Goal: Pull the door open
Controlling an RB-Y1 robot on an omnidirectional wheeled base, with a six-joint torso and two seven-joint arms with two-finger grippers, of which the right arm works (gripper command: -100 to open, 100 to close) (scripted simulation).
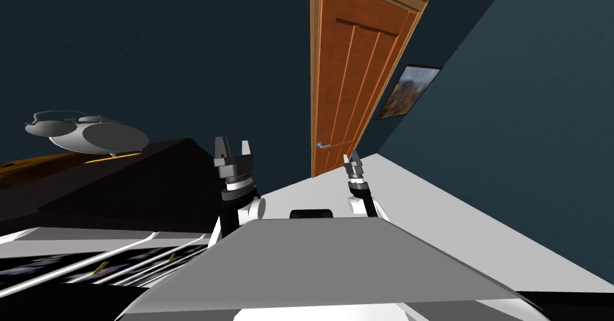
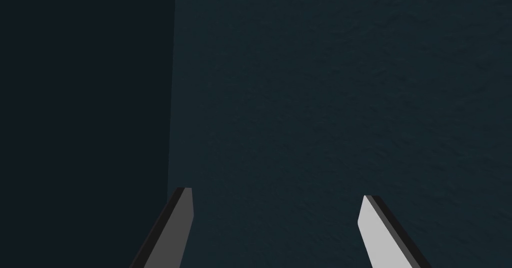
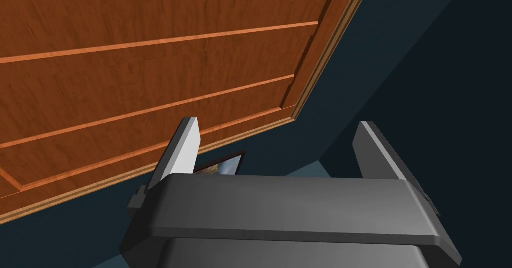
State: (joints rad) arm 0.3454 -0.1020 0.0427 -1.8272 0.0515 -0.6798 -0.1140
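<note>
An orange-brown panelled door (image 1: 354, 77) stands shut in a dark blue wall ahead, with a small silver lever handle (image 1: 323, 146) low on its left side. My right gripper (image 1: 352, 161) is open, raised in front of the door, just right of and slightly below the handle, apart from it. In the right wrist view the door's panels (image 3: 150, 69) lie beyond my open fingers (image 3: 182, 147). My left gripper (image 1: 232, 149) is also open, raised to the left of the door with nothing between its fingers (image 2: 182, 220).
A framed picture (image 1: 409, 90) hangs on the wall right of the door. A dark cabinet (image 1: 120, 185) with a grey lamp-like object (image 1: 90, 132) on it stands to the left. White floor (image 1: 432, 215) runs up to the door.
</note>
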